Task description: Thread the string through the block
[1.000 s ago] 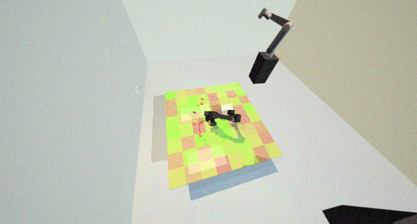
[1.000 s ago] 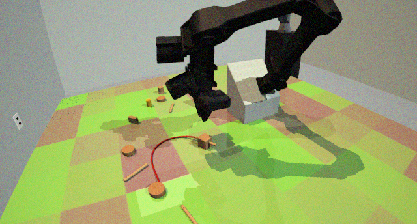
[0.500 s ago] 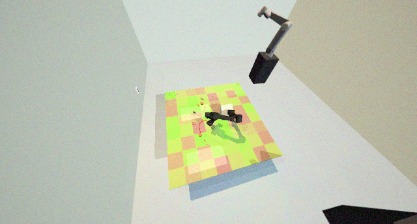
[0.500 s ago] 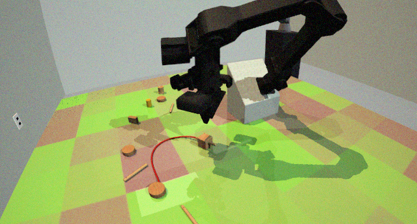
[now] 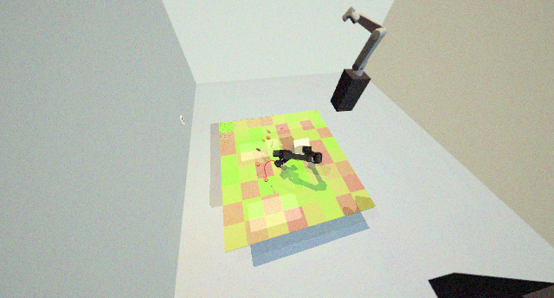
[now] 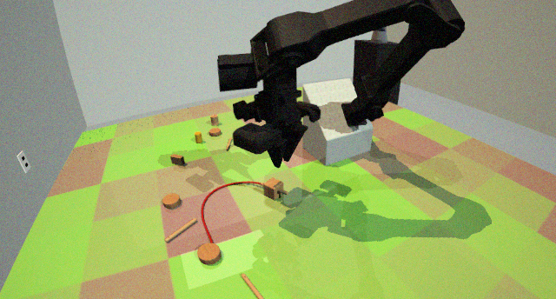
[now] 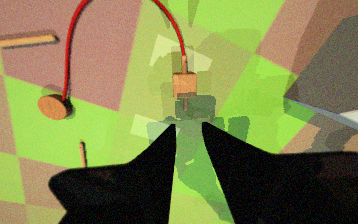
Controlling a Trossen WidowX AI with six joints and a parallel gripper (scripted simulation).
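Observation:
The wooden block (image 6: 273,189) (image 7: 184,84) sits on the table. The thin stick (image 6: 282,192) (image 7: 184,65) runs through its hole: one end shows on the string side, the other sticks out of the opposite side, darkened by shadow. The red string (image 6: 203,208) (image 7: 68,50) (image 5: 265,170) curves from the stick's near end to the round button (image 6: 208,253) (image 7: 54,107); no string shows beyond the block's far side. My gripper (image 6: 281,162) (image 7: 188,127) is partly open and empty, pointing down above the table near the block and the protruding stick end.
A grey-white box with a sloping top (image 6: 347,144) (image 7: 340,65) stands beside the arm. Loose sticks (image 6: 181,230) (image 6: 252,286) lie near the button. A wooden disc (image 6: 171,201), a dark small block (image 6: 177,160) and an orange cylinder (image 6: 198,137) stand farther left.

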